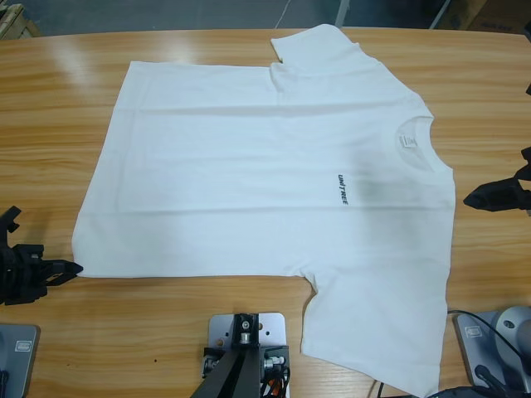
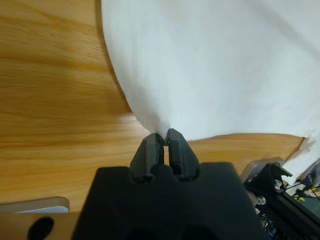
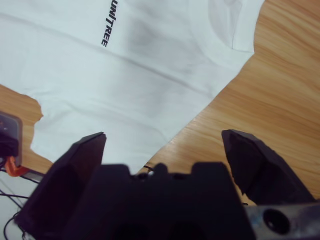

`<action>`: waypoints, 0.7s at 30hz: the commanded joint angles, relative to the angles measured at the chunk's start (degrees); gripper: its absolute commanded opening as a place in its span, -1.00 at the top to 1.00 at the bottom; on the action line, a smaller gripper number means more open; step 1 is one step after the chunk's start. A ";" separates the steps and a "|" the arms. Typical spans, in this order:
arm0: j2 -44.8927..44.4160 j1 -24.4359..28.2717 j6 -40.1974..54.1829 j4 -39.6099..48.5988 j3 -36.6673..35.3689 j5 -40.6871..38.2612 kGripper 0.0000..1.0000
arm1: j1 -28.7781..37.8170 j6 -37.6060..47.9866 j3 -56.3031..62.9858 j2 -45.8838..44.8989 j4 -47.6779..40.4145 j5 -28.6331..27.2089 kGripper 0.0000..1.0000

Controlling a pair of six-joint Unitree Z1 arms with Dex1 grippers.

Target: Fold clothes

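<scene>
High view: T-shirt (image 1: 257, 174) lies flat, chest side up, on the wooden table (image 1: 58, 91). Its long axis runs left-right; neck (image 1: 412, 143) points right, hem left. One sleeve (image 1: 319, 46) sits at the far edge, the other (image 1: 377, 332) spreads toward the near edge. Dark lettering (image 1: 338, 189) is right of middle, w/ a small label inside the neck. My left gripper (image 1: 73, 268) sits at the near-left hem corner, touching cloth. My right gripper (image 1: 477, 199) is just beside the shoulder edge on the right, off the cloth. Grey floor shows past the table's far edge, w/ a pallet corner (image 1: 12, 21) far left.

Left wrist view: my left gripper (image 2: 163, 145) is pinched narrow on the shirt's hem corner (image 2: 159, 131); cloth (image 2: 215, 65) fans away from the tips. Bare wood (image 2: 50, 90) lies to one side.

Right wrist view: my right gripper (image 3: 165, 150) is spread wide, nothing between the jaws. Beyond it lie the shirt (image 3: 125, 85), lettering (image 3: 109, 22), neck band (image 3: 220, 35) and bare table (image 3: 280, 90). It's well above the table.
</scene>
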 commanded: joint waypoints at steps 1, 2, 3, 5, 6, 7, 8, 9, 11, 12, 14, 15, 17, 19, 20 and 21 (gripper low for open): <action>-2.62 -0.69 0.14 -0.02 1.71 -0.39 1.00 | -0.45 0.12 2.10 0.33 -0.36 -0.46 -0.87; -2.64 -0.69 0.12 -0.02 1.71 -0.29 1.00 | -1.82 0.36 2.12 0.31 -0.29 -0.02 -0.88; -2.64 -0.69 0.12 -0.10 1.78 -0.17 1.00 | -2.98 0.73 2.17 0.14 -0.22 0.47 -0.88; -2.64 -0.69 0.12 -0.10 1.59 0.04 1.00 | -3.96 3.77 2.54 -0.37 -0.29 1.88 -0.88; -2.64 -0.69 0.12 -0.10 1.29 0.13 1.00 | -3.96 5.95 3.02 -0.53 -0.61 2.51 -0.88; -2.68 -0.69 0.17 -0.09 1.04 0.24 1.00 | -3.96 8.27 3.83 -0.63 -1.45 3.18 -0.88; -2.87 -0.69 0.21 0.02 0.78 0.27 1.00 | -4.21 10.94 5.06 -0.58 -2.66 4.49 -0.88; -2.97 -0.69 0.21 0.14 0.62 0.26 1.00 | -5.07 13.14 6.50 -0.62 -4.09 6.48 -0.88; -2.96 -0.69 0.21 0.21 0.60 0.27 1.00 | -5.46 16.99 9.42 -1.34 -6.95 9.31 -0.88; -2.90 -0.69 0.21 0.23 0.66 0.27 1.00 | -5.46 18.85 10.82 -1.95 -8.34 10.33 -0.88; -2.90 -0.69 0.21 0.19 0.57 0.24 1.00 | -5.46 22.53 13.78 -3.38 -11.17 11.75 -0.88; -2.90 -0.69 0.21 0.21 0.57 0.26 1.00 | -5.46 24.09 15.20 -4.20 -12.37 12.09 -0.87; -2.90 -0.69 0.26 0.23 0.62 0.24 1.00 | -5.47 27.80 18.47 -7.00 -15.23 12.69 -0.84; -2.97 -0.69 0.26 0.30 0.66 0.24 1.00 | -5.47 31.83 22.07 -11.16 -17.46 12.65 -0.69; -2.99 -0.69 0.28 0.34 0.66 0.24 1.00 | -5.46 33.81 23.74 -13.17 -18.20 12.55 -0.69; -2.99 -0.69 0.28 0.34 0.66 0.24 1.00 | -5.46 35.61 25.50 -15.07 -19.10 12.76 -0.69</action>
